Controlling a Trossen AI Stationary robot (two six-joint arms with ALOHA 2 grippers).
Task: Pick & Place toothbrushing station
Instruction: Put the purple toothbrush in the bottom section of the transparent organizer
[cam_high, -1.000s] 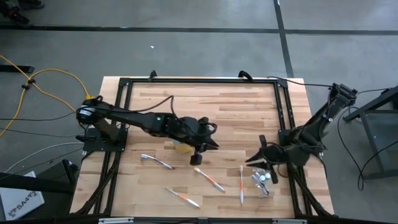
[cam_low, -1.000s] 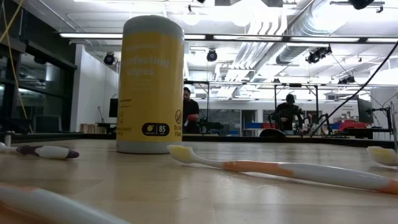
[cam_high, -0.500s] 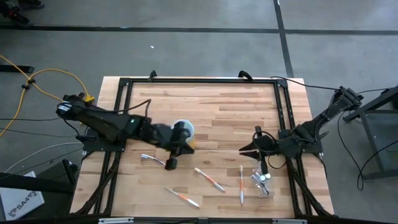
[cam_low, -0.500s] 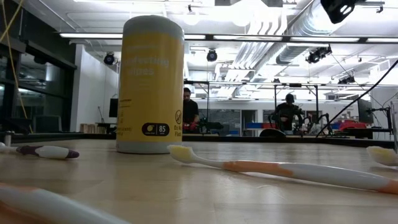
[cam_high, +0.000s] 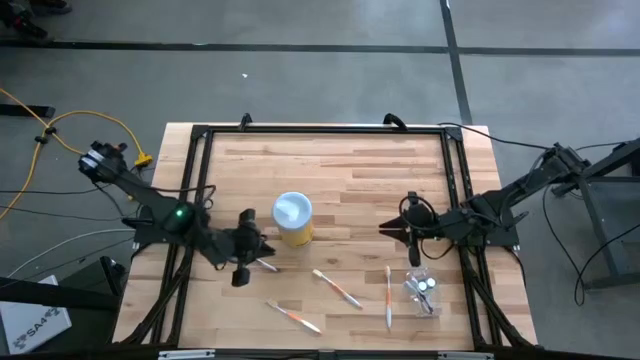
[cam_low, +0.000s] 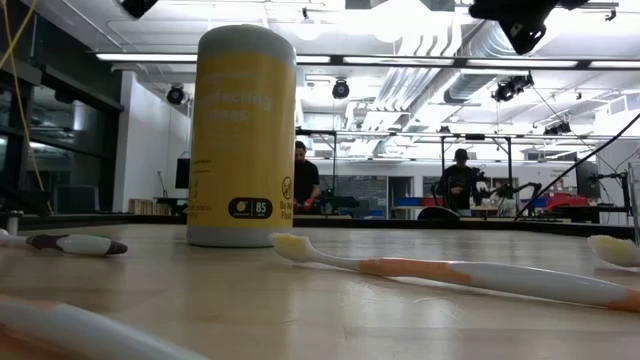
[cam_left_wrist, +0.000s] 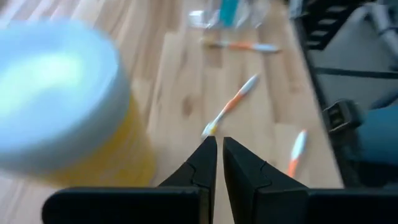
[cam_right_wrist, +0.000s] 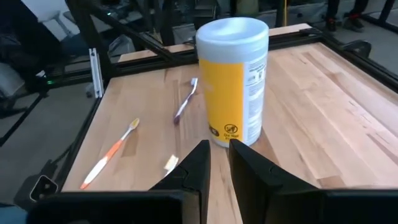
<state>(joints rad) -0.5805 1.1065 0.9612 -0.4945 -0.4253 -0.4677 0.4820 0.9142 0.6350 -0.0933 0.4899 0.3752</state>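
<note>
The left gripper (cam_high: 240, 262) hangs over the table (cam_high: 350, 170) at about 8 o'clock from the yellow canister (cam_high: 292, 218), fingers nearly together with a thin gap, holding nothing. The right gripper (cam_high: 392, 231), at 3 o'clock from the canister, is likewise almost closed and empty. Toothbrushes (cam_high: 336, 288) lie at 5 o'clock; the clear cup (cam_high: 422, 293) stands upright past them.

Left end effector (cam_high: 240, 270) back from canister (cam_high: 292, 218).
</note>
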